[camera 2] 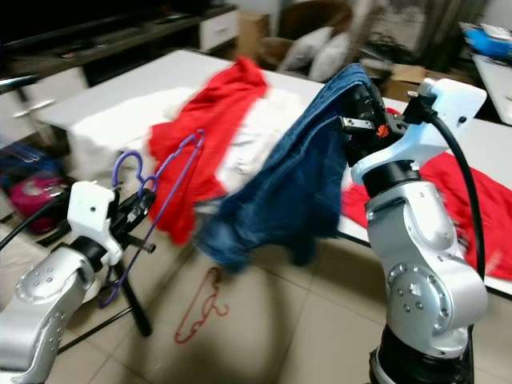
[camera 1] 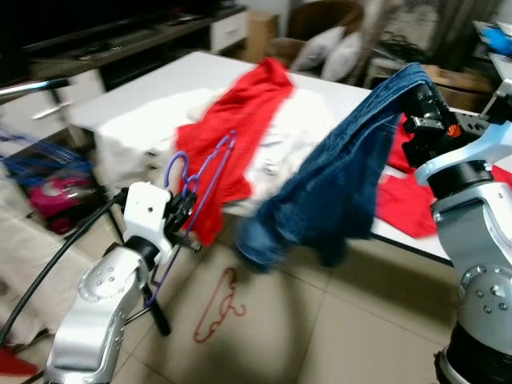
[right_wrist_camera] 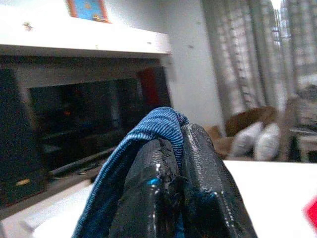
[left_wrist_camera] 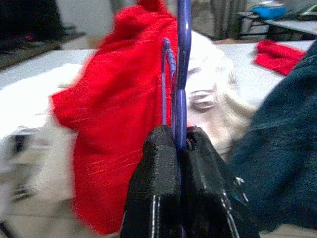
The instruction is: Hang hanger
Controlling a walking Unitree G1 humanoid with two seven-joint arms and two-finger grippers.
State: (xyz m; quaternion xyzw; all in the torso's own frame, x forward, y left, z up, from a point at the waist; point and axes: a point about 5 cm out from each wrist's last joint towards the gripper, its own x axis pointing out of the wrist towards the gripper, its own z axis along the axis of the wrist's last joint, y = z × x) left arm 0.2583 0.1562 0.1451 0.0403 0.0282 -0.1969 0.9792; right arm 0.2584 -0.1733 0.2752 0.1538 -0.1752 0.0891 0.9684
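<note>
our left gripper (left_wrist_camera: 177, 148) pinches the thin purple wire hanger (camera 1: 210, 170) at nine o'clock; our right gripper (right_wrist_camera: 179, 144) clamps heavy blue denim jeans (camera 1: 336, 188) at two o'clock.

A home living room in the middle of laundry work. At eleven o'clock a long dark TV console (camera 1: 120, 40) runs along the far wall, with a white shelf and a small framed picture (right_wrist_camera: 88, 9) above it in the right wrist view. At one o'clock a brown armchair (camera 1: 320, 24) holds two pale cushions (camera 1: 330, 54), backed by patterned curtains (right_wrist_camera: 247, 54). A white table (camera 1: 160, 84) in the centre is strewn with a red garment (camera 1: 232, 128) and white clothes (camera 1: 280, 136). The floor (camera 1: 336, 320) is beige tile, with a red hanger (camera 1: 218, 308) lying on it at six o'clock.
</note>
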